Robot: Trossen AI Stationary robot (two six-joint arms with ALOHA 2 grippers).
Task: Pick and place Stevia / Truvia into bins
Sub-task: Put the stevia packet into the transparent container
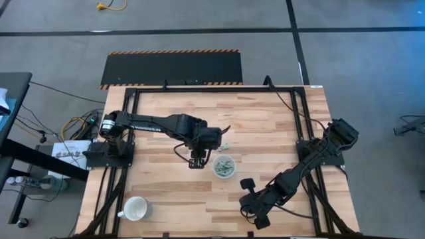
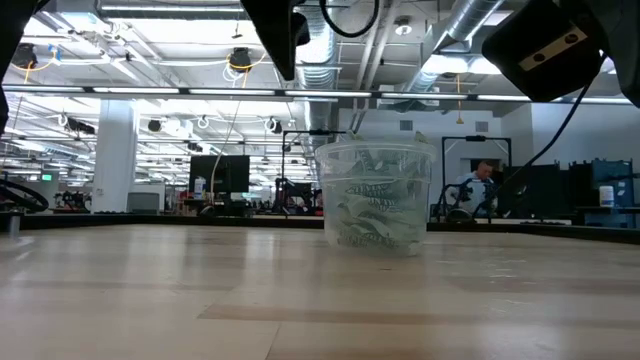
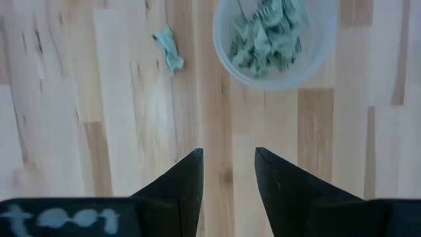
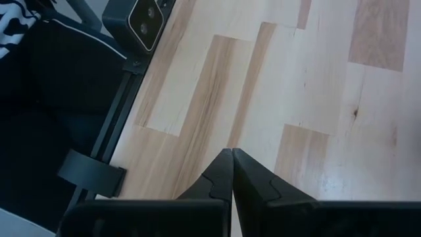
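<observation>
High view: left gripper (image 1: 197, 161) sits over mid-table just beside the clear plastic cup (image 1: 224, 166), cup holds a heap of pale green and white sachets (image 1: 224, 165); one loose sachet (image 1: 225, 147) lies on the wood near the cup, on its far side, apart from it; right gripper (image 1: 248, 183) rests toward the near right part of the table, well apart from the cup; white mug (image 1: 136, 210) stands at the near left corner, far from both.

Left wrist view adds what the top-down shot cannot: fingers (image 3: 184, 181) spread apart with bare wood between them, nothing held; cup (image 3: 275, 41) ahead of the tips, crumpled sachets (image 3: 266, 36) inside; the loose sachet (image 3: 168, 47) beside it, not touching.

Right wrist view: fingers (image 4: 217, 176) pressed together, nothing between them, over bare table (image 4: 309, 85) near its dark frame edge; a black camera unit (image 4: 141, 20) mounted at that edge.

Low view: cup (image 2: 374, 196) upright on the table, sachets (image 2: 370, 215) fill most of it, print on them too small to read; loose sachet not visible here; dark arm parts hang at the top; a person (image 2: 478, 185) far behind in the room.

Writing: white "TROSSEN" lettering on the left arm (image 1: 149, 123), just readable in the high view; nothing stands between the left gripper and the cup.
</observation>
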